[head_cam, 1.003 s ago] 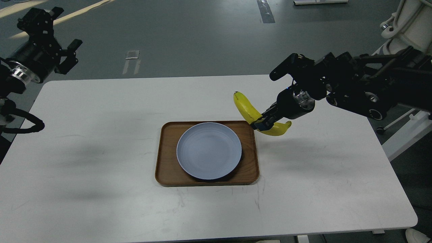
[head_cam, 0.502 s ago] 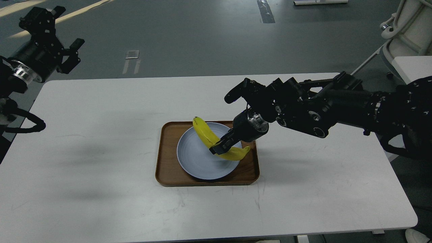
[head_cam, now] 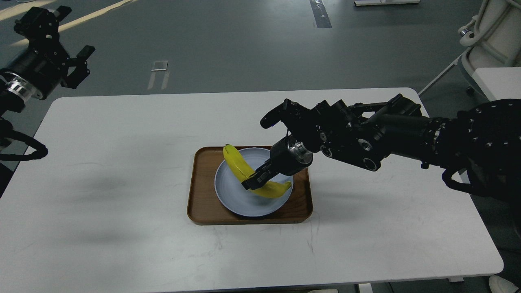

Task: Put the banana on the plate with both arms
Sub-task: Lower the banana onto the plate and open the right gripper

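The yellow banana (head_cam: 237, 162) is over the pale blue-grey plate (head_cam: 232, 197), which sits on a brown wooden tray (head_cam: 199, 203) at the table's middle. My right gripper (head_cam: 253, 181) comes in from the right and is shut on the banana's middle, holding it low over the plate; I cannot tell whether the banana touches the plate. My left gripper (head_cam: 65, 44) is raised at the far left, beyond the table's back-left corner, with its fingers apart and empty.
The white table (head_cam: 122, 203) spreads around the tray. A white chair base (head_cam: 492, 32) stands at the back right. Grey floor lies beyond the table's far edge.
My right gripper has carried the banana left and down, from beside the tray's right rear corner to over the plate. My left arm has shifted slightly left.
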Available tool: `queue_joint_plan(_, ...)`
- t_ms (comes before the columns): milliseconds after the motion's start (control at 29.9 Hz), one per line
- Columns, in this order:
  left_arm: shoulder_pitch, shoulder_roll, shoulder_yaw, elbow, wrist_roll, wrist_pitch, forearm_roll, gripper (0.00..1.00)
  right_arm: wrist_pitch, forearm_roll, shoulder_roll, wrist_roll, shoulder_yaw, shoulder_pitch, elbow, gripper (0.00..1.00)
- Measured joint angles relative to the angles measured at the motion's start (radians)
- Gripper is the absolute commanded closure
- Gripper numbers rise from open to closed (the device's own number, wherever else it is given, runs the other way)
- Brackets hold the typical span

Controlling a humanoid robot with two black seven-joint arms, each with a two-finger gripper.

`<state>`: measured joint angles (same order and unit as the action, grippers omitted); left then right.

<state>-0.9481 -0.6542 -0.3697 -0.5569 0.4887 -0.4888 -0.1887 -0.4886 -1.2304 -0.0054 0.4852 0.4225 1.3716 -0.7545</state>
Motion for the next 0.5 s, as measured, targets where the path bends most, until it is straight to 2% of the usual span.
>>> queue_joint_plan(100,0.000,0.000,0.000,0.000,0.000,0.000,0.000,0.02,0.000,0.003,0.000,-0.001,-0.005,0.000,0.003,0.02)
queue_joint_plan(301,0.000,0.001,-0.001,0.000,0.000,0.000,0.000,0.02,0.000,0.102,-0.028,-0.003,-0.011,0.018,0.006,0.01)
queue_joint_plan(502,0.000,0.004,-0.002,0.001,0.000,0.000,0.000,0.02,0.000,0.244,-0.163,-0.005,-0.074,0.066,0.008,0.01)
